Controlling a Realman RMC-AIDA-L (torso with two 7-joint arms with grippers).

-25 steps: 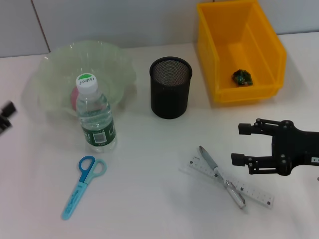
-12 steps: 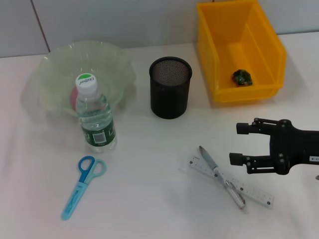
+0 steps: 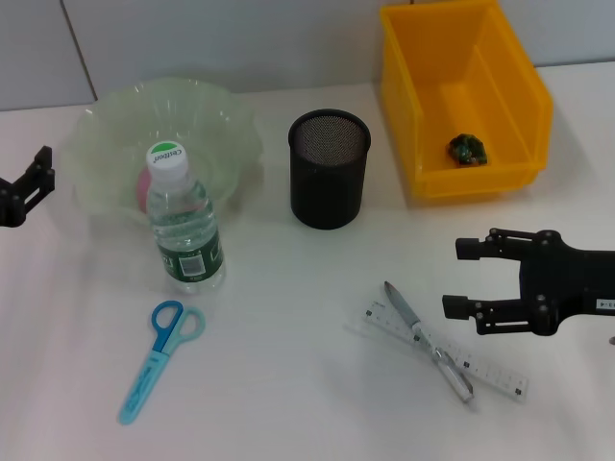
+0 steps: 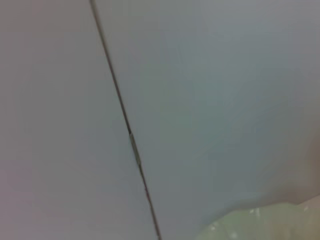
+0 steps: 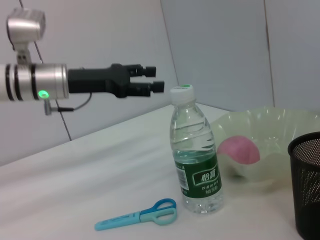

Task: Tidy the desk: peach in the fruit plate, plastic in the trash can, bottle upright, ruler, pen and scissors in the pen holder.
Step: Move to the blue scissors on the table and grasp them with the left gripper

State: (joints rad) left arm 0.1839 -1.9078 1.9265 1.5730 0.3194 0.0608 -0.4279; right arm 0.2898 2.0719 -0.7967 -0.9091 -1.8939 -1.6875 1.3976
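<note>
The bottle (image 3: 184, 226) stands upright in front of the fruit plate (image 3: 106, 125). The peach (image 3: 142, 188) lies in the plate, partly hidden behind the bottle. Blue scissors (image 3: 159, 360) lie on the desk (image 3: 288, 384) near the bottle. The pen (image 3: 428, 341) lies crosswise on the clear ruler (image 3: 495, 376). My right gripper (image 3: 459, 279) hovers open just right of them, holding nothing. My left gripper (image 3: 29, 182) is at the far left edge, open and empty, beside the plate. The right wrist view shows the bottle (image 5: 196, 160), peach (image 5: 240, 150), scissors (image 5: 137, 217) and left gripper (image 5: 154, 79).
The black pen holder (image 3: 329, 168) stands mid-desk. The yellow trash can (image 3: 408, 106) at the back right holds a crumpled green piece of plastic (image 3: 468, 149). The left wrist view shows only the wall and a bit of the plate rim (image 4: 250, 225).
The left gripper left the view at the left edge, then came back higher up beside the fruit plate. The right gripper stayed in place near the pen and ruler.
</note>
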